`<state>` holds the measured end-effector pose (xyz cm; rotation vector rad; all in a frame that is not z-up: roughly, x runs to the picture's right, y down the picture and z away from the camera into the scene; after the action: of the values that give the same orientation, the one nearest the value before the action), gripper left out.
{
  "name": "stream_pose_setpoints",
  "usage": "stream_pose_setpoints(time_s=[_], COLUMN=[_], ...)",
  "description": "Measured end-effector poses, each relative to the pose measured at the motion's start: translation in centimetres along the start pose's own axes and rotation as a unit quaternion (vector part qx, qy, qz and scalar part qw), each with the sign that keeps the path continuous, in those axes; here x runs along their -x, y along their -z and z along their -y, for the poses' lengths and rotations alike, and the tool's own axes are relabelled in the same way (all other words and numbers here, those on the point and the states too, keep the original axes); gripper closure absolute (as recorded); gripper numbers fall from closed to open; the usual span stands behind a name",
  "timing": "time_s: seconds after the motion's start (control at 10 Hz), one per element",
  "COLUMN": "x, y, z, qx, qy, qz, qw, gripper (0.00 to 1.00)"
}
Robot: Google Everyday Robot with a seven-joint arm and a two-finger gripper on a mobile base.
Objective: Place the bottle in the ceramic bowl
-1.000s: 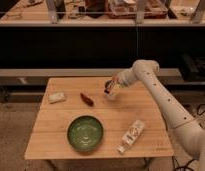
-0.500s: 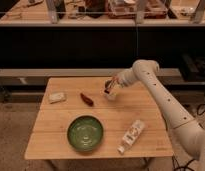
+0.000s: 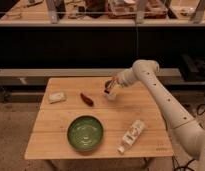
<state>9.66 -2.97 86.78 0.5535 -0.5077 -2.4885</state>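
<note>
The bottle (image 3: pixel 131 136), white with a yellowish-green label, lies on its side near the table's front right corner. The ceramic bowl (image 3: pixel 85 133), dark green with a lighter centre, sits at the front middle of the wooden table (image 3: pixel 126 112), left of the bottle and apart from it. My gripper (image 3: pixel 110 88) is at the back middle of the table, far from both, right at a small white cup (image 3: pixel 112 93) with brown contents. My white arm (image 3: pixel 161 95) reaches in from the right.
A small pale rectangular block (image 3: pixel 57 97) lies at the table's back left. A small dark red object (image 3: pixel 87 99) lies between the block and the cup. Dark shelving with cluttered tops stands behind the table.
</note>
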Motion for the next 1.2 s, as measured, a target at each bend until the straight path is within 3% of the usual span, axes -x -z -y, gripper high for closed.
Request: stream_pose_setpoints(time_s=[0.8,1.0,1.2], x=[0.1,0.0,-0.3], y=[0.2,1.4,3.6], z=[-0.6,-2.3,-4.2], qx=[0.005,0.025,0.059], qy=[-0.005,-0.043,-0.107], qz=[0.006,0.027,0.06], qw=[1.0,0.9984,0.9907], gripper=[0.2,0.2,0.2])
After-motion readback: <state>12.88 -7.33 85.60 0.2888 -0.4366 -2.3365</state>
